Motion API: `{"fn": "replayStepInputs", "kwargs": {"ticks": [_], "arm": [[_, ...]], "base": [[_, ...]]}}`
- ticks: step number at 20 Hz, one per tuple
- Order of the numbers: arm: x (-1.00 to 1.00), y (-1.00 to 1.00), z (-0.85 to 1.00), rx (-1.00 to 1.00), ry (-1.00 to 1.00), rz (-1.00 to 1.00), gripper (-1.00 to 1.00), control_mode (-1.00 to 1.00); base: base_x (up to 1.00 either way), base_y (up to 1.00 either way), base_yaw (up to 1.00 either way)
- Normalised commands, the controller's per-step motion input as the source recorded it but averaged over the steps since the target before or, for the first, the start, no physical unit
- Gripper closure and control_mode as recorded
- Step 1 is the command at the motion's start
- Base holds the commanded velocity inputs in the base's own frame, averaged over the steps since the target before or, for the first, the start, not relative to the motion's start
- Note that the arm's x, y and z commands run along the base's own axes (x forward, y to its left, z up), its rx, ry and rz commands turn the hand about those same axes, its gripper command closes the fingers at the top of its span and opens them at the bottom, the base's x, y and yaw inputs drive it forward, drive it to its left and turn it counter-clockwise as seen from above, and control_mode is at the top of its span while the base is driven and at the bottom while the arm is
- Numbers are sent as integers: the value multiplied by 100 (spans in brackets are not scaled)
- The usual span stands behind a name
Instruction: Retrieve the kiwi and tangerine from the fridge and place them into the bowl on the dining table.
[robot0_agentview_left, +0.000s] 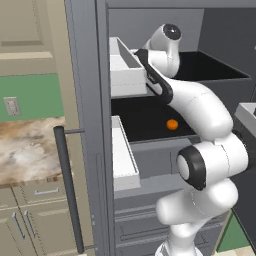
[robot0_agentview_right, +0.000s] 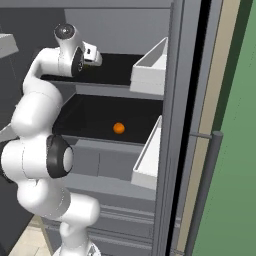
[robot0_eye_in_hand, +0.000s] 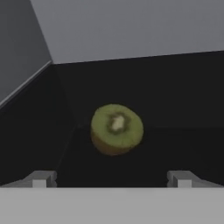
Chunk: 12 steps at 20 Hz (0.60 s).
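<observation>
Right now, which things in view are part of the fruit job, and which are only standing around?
Part of the job:
- kiwi, on a dark shelf ahead of the open tool
- tangerine, on a lower shelf
- fridge, doors open

Only around:
- white door bins
- marbled counter
- beige cabinets

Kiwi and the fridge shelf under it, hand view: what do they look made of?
The kiwi looks like soft cut fruit: matte green flesh, pale core, brownish skin along the lower edge. The fridge shelf looks like hard, smooth dark plastic or coated metal; flat, no texture, so I can't settle which.
</observation>
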Motion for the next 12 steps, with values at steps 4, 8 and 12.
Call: {"fn": "replayStepInputs", "kwargs": {"ticks": [4,8,12], "arm": [[42,10,-14,0,0,0,-100,-100],[49,0,-11,0,3,0,-100,-100],[47,0,-9,0,5,0,-100,-100]], "base": [[0,0,0],[0,0,0],[0,0,0]]}}
